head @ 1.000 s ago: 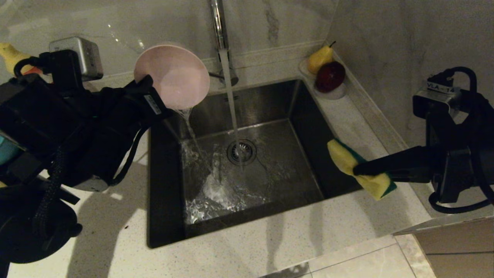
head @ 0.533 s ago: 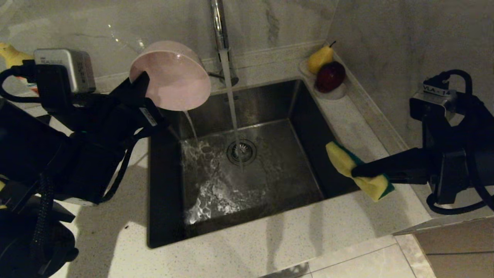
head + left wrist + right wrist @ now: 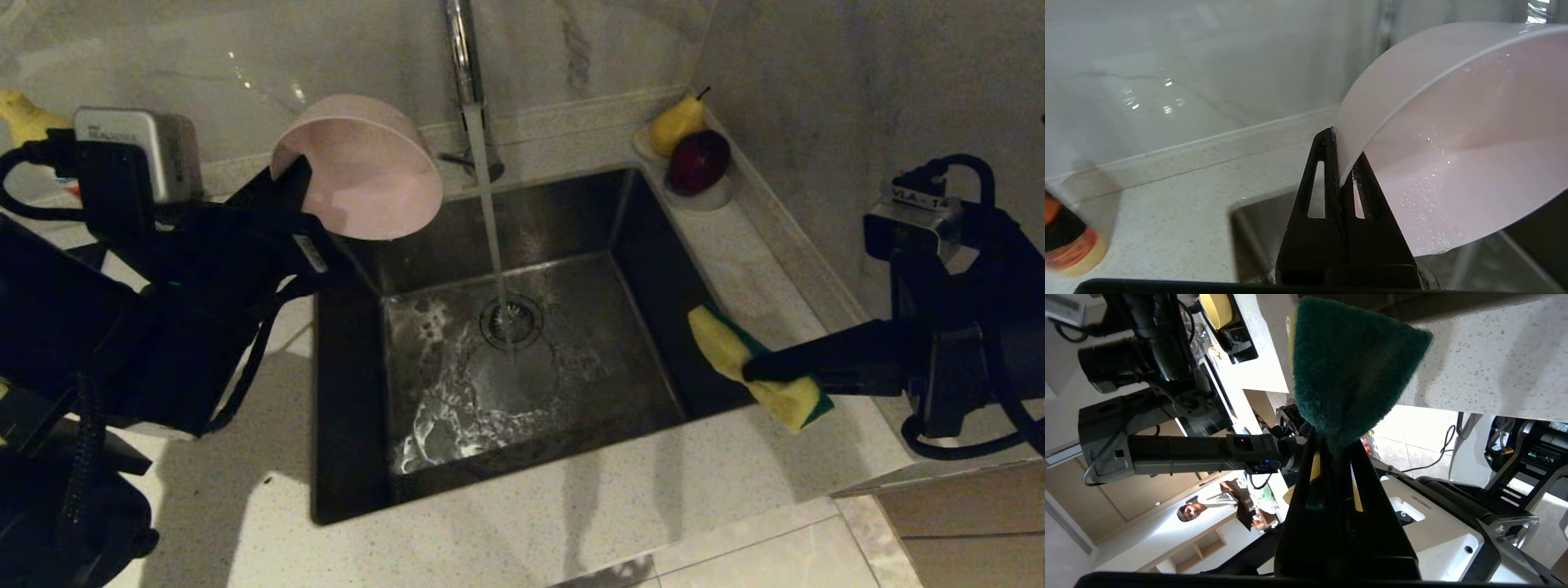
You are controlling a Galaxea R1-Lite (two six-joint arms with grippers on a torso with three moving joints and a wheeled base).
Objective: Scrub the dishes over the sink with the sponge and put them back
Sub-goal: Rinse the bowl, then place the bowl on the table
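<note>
My left gripper point(image 3: 287, 178) is shut on the rim of the pink bowl point(image 3: 359, 171) and holds it tilted on its side above the back left corner of the sink point(image 3: 571, 214). In the left wrist view the fingers point(image 3: 1327, 163) pinch the wet bowl's point(image 3: 1453, 163) edge from both sides. Water runs from the tap point(image 3: 461, 49) onto the drain point(image 3: 510, 320). Over the sink's right rim, my right gripper point(image 3: 747, 369) is shut on the sponge point(image 3: 722, 343); its green face point(image 3: 1347, 375) shows in the right wrist view, clamped by the gripper point(image 3: 1333, 437).
A pear point(image 3: 676, 122) and a red apple point(image 3: 698, 161) sit in a white dish point(image 3: 706, 198) at the counter's back right corner. A yellow bowl point(image 3: 1218, 308) shows in the right wrist view. An orange-labelled bottle point(image 3: 1065, 249) stands on the counter left of the sink.
The left wrist has rolled and the pink bowl has turned with it; the water that poured from the bowl into the sink has stopped. The right arm with the sponge has stayed put.
</note>
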